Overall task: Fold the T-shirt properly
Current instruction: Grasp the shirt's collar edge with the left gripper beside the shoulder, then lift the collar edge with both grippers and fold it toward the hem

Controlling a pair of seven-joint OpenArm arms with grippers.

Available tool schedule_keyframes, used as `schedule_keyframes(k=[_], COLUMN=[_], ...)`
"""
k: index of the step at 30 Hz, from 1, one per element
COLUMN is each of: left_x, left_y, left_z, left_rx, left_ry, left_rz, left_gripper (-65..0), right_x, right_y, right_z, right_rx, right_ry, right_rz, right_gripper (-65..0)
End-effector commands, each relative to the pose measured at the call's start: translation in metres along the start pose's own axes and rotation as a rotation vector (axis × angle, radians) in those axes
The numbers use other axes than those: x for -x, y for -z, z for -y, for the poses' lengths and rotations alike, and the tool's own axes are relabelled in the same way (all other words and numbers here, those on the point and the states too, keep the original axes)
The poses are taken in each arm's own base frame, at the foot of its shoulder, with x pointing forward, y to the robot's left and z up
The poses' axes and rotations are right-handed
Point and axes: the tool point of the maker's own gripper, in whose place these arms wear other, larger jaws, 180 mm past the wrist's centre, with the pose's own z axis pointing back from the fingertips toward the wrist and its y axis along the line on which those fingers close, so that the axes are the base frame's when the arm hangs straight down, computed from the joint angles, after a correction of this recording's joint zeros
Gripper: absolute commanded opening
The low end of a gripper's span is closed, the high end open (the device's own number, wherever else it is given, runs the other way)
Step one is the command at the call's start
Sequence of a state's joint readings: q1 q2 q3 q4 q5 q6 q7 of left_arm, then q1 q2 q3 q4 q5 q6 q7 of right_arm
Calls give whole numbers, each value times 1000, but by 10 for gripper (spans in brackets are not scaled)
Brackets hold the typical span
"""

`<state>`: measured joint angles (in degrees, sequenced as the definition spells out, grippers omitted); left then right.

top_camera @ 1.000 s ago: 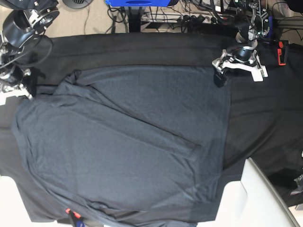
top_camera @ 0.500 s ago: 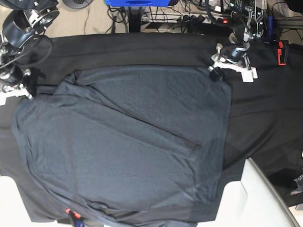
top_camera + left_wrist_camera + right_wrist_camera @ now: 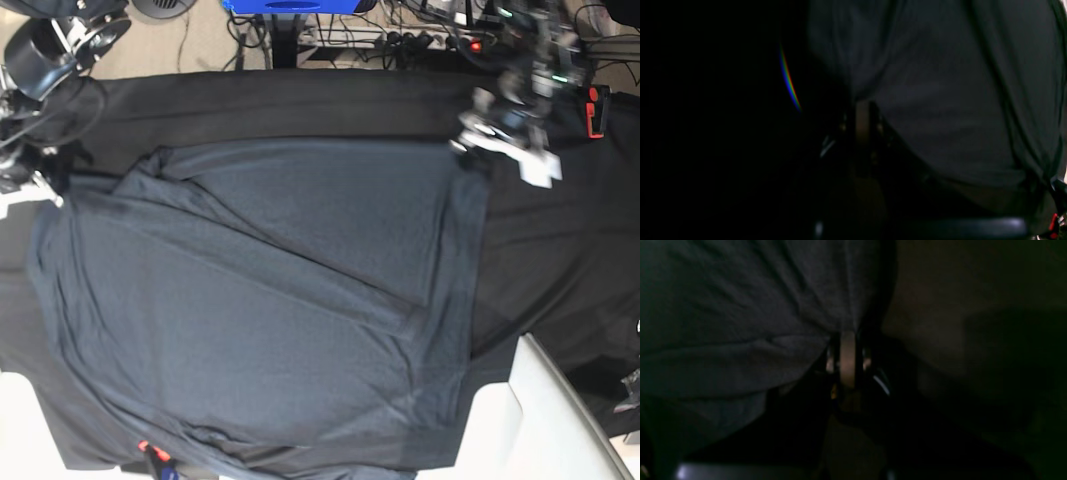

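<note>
The dark slate-grey T-shirt (image 3: 270, 300) lies spread over the black table cloth (image 3: 560, 250), with a sleeve folded diagonally across its body. At the shirt's far right corner, my left gripper (image 3: 468, 150) is blurred. The left wrist view shows the left gripper (image 3: 863, 106) shut, with T-shirt fabric (image 3: 940, 83) hanging from its tips in taut folds. My right gripper (image 3: 45, 190) sits at the shirt's far left corner. Seen from the right wrist, the right gripper (image 3: 847, 340) is shut on gathered T-shirt cloth (image 3: 740, 306).
A white padded object (image 3: 540, 420) lies at the near right corner of the table. A red clamp (image 3: 597, 110) stands at the far right edge. Beyond the far edge are cables and a blue box (image 3: 290, 8). A small red tag (image 3: 145, 448) shows at the shirt's near edge.
My left gripper has shut on the shirt's far right corner and shifted slightly right, now blurred. The right arm has barely moved, and the shirt's far left edge is drawn a little tighter.
</note>
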<state>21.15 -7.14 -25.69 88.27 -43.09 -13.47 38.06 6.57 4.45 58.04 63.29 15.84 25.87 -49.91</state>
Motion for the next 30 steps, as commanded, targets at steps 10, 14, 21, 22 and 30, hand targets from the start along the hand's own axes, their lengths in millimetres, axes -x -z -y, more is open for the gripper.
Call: schedule_keyframes(k=[10, 14, 21, 22, 30], left_x=[-9, -5, -15, -19, -47], left_y=[-13, -20, -23, -20, 7], left_z=[20, 23, 27, 27, 46], left_rx=[41, 44, 37, 27, 52], left_ry=[67, 92, 100, 85, 41], left_rz=[-37, -70, -47, -40, -86], left_gripper=[-650, -650, -650, -650, -650], right_x=[-38, -34, -31, -34, -54], right_y=[-40, -51, -38, -34, -4], right_z=[3, 10, -6, -13, -44], right_rx=[77, 132, 157, 151, 138], right_ry=[-44, 2, 42, 49, 117], right_rz=[32, 6, -35, -38, -108], right_gripper=[-644, -644, -644, -644, -644])
